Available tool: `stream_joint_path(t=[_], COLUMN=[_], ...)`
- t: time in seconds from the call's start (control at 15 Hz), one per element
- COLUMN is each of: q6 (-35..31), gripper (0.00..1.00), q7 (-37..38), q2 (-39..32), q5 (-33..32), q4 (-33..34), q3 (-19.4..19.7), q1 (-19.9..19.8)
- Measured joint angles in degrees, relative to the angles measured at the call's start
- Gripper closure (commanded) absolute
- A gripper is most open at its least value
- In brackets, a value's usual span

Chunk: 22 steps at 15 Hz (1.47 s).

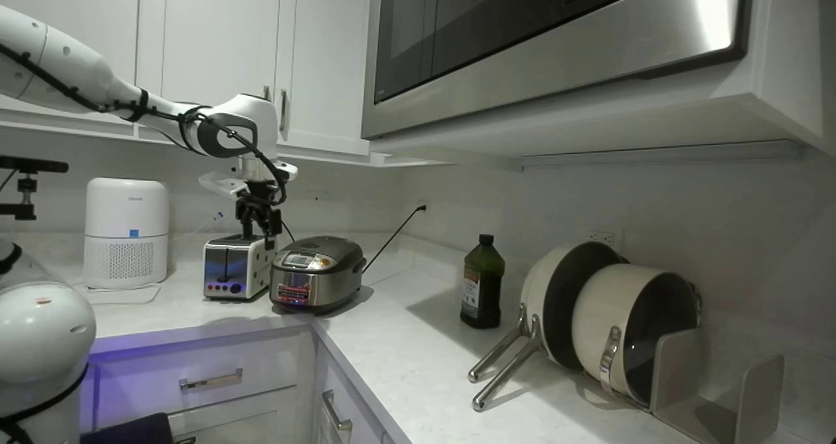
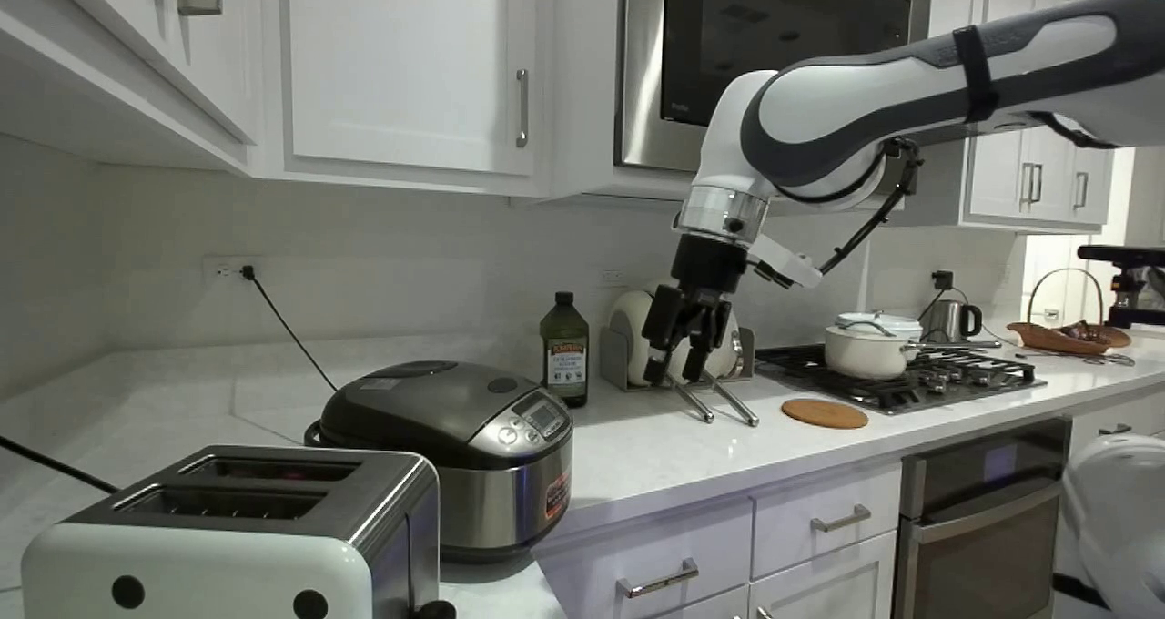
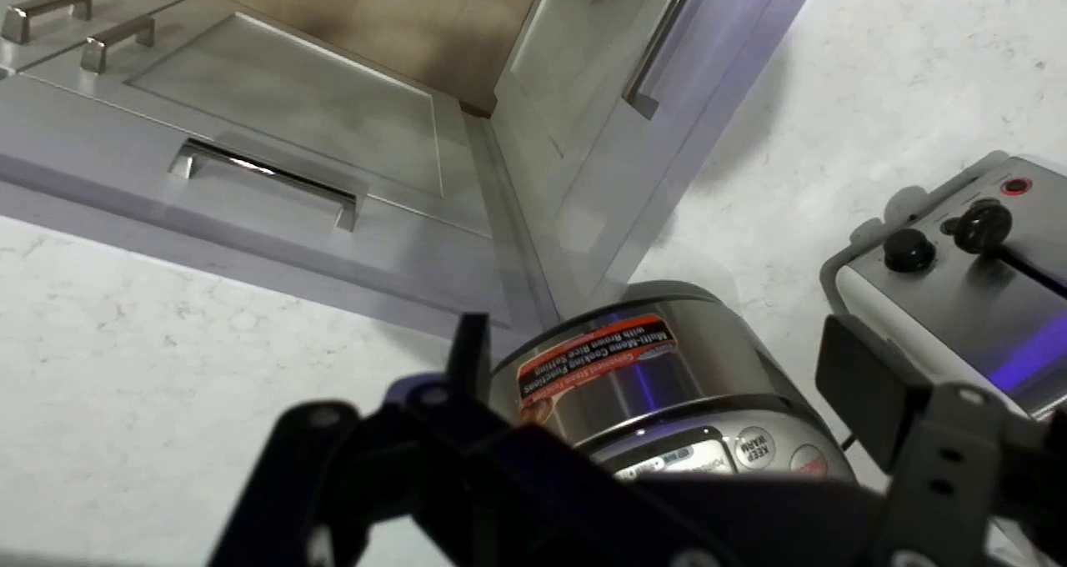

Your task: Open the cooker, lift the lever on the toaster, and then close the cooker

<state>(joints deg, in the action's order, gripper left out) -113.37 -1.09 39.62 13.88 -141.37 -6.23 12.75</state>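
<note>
Wrist view sets a rounded cooker (image 3: 683, 383) of brushed steel on a pale marbled counter (image 3: 208, 342), just beside a white, steel-faced toaster (image 3: 975, 317). The cooker should be heavy, slippery — probably opened by its dark oval button (image 2: 501, 385); the small black lever (image 3: 984, 227) wants lifting from beneath. The grey lid (image 2: 410, 405) looks closed. The black two-fingered gripper (image 3: 667, 369) is spread, grasping nothing.

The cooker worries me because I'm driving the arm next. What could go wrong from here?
The claw is open and the toaster stands close beside the cooker, so a sideways move might bump either.
The cooker sits near the inner corner of the counter; a push from behind could slide its front over the edge.
A cord runs from behind the cooker up to the wall outlet, so shifting the cooker may tug it.
</note>
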Motion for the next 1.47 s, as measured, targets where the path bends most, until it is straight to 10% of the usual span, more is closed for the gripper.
stream_joint_path(t=[0.2,0.33,0.93,1.47], q6=[-1.86,-3.77,-12.22,-17.5], gripper=[0.0,0.28,0.97,1.0], q7=[0.03,0.07,0.41,0.61], q2=[-3.14,-5.92,-18.58,-27.94], q5=[-0.11,-0.69,-8.89,-10.98], q4=[2.63,4.71,14.79,21.02], q3=[-3.29,-5.43,-7.76,-8.07], q1=[0.76,1.01,0.54,0.49])
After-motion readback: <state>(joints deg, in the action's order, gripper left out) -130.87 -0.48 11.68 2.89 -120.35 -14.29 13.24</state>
